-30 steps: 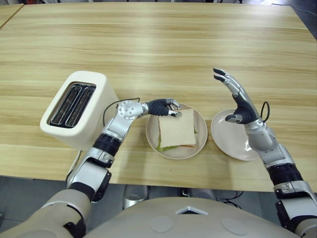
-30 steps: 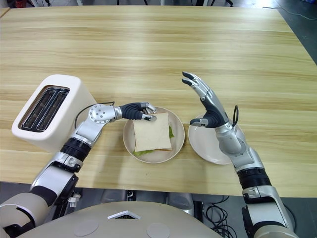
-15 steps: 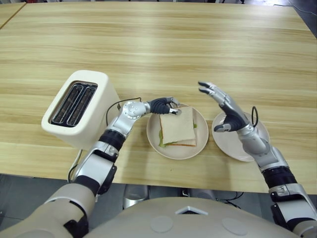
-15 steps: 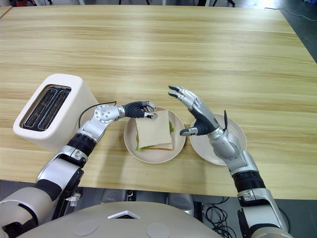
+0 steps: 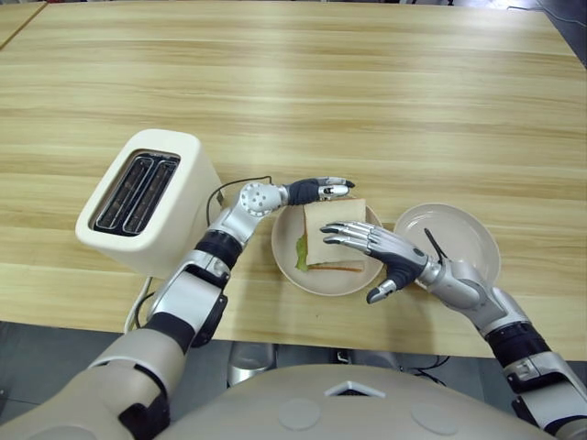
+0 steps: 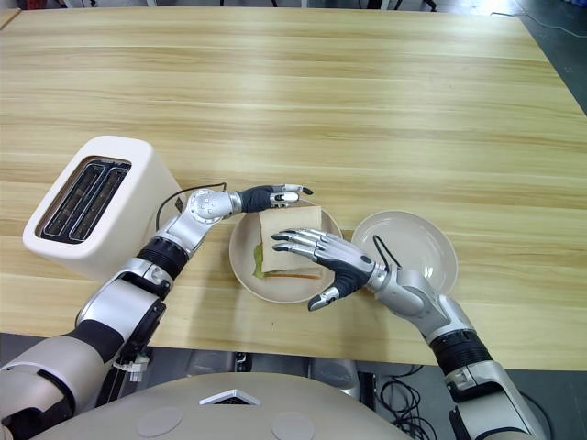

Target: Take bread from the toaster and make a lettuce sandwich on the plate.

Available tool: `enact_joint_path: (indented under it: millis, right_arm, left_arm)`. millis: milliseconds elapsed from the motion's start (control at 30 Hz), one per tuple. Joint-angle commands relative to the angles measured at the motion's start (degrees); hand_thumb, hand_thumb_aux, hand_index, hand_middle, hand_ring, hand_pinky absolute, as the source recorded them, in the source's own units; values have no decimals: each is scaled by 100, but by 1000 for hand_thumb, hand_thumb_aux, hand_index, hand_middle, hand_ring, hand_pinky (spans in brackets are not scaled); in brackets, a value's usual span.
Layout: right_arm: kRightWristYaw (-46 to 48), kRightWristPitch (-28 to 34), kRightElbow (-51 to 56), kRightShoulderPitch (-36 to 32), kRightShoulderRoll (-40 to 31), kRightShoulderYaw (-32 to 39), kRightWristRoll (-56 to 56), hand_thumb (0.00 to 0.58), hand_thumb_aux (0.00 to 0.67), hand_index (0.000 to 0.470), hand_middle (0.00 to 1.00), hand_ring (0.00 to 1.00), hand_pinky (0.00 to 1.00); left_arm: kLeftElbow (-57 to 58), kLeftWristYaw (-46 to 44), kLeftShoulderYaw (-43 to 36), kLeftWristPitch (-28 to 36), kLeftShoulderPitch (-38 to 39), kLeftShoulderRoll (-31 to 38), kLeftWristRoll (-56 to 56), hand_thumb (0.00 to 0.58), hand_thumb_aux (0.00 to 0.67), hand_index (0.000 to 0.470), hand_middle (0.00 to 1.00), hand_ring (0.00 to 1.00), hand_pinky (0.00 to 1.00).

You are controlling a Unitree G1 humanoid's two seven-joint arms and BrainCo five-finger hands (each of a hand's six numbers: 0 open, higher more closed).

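A sandwich of two bread slices with green lettuce at its left edge lies on a beige plate near the table's front edge. My right hand hovers open, palm down, over the sandwich's right half, fingers spread. My left hand is nearly closed at the plate's far rim, fingers beside the sandwich's far edge. A cream toaster stands at the left with two dark slots on top.
A second beige plate with nothing on it sits just right of the sandwich plate, partly under my right forearm. A black cord loops from my left forearm to my left wrist. The wooden table stretches wide beyond.
My right hand swung down and left from above the right plate to over the sandwich. My left hand shifted right along the bread's far edge and opened its fingers slightly.
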Motion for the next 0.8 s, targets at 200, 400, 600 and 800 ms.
enact_joint_path:
  millis: [200,400,600,800]
  right_arm:
    - [152,401,523,-166,140,312,-523,0,0,0,0,0,0]
    - [562,677,960,-226,136,667,-557,0,0,0,0,0,0]
    - [760,782,1140,-243,92,789,-390,0,0,0,0,0,0]
    - [950,884,1095,-215,43,849,-308,0,0,0,0,0,0]
  left_arm:
    - [30,38,-46,-99,25,57,149,0,0,0,1000,1000,1000]
    - [-47,289,8,-155,-156,80,234,0,0,0,1000,1000,1000]
    - [-123,658,-5,-252,-287,139,432,0,0,0,1000,1000,1000]
    - [-607,4228,-567,422,-1055,821,2885,0,0,0,973,973,973]
